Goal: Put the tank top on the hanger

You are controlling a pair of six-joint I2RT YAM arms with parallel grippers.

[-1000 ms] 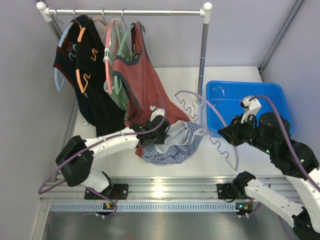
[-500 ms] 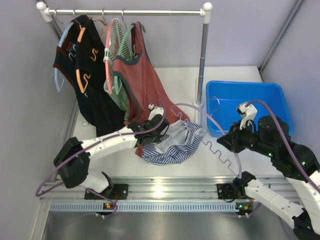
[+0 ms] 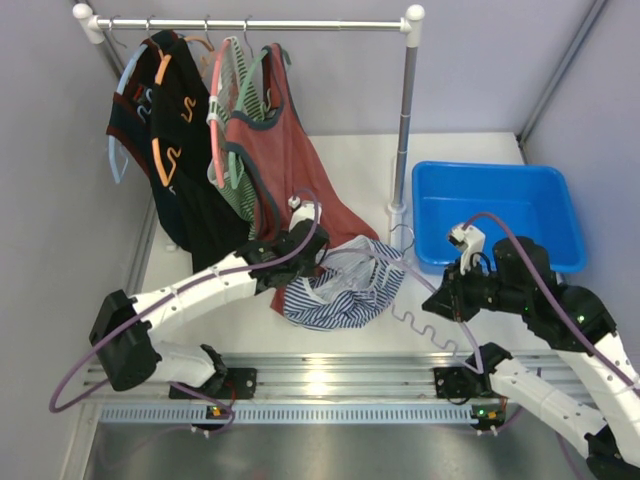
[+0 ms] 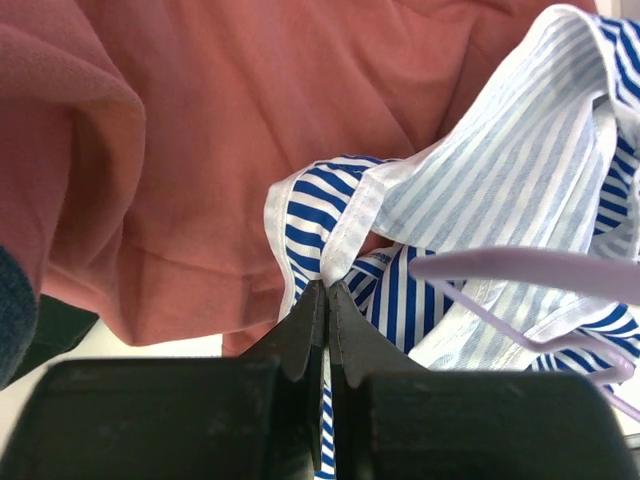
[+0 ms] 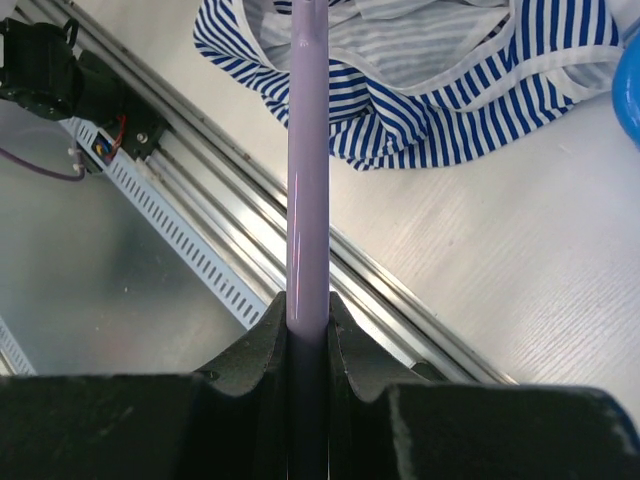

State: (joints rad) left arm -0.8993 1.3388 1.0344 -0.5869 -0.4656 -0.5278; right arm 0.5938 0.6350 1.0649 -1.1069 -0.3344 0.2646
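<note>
The striped navy-and-white tank top (image 3: 345,292) lies crumpled on the table's near middle. My left gripper (image 3: 308,268) is at its left edge, shut on the white-trimmed hem (image 4: 340,235); in the left wrist view the gripper (image 4: 327,295) pinches that trim between closed tips. The pale lilac hanger (image 3: 430,318) is held by my right gripper (image 3: 452,300), with its hook (image 3: 402,238) just right of the top and one arm reaching over the cloth. In the right wrist view the gripper (image 5: 308,312) is shut on the hanger's bar (image 5: 307,150), which points at the tank top (image 5: 450,95).
A rust-red tank top (image 3: 290,170) hangs from the rail (image 3: 250,24) right behind my left gripper, next to black garments (image 3: 180,160) and a green-striped top. The rack's post (image 3: 405,120) and a blue bin (image 3: 500,205) stand at the right. An aluminium rail (image 3: 320,380) lines the near edge.
My left gripper closed on the tank top's trim and the arm shifted slightly back. The right arm swung the hanger left and down, bringing it over the striped top.
</note>
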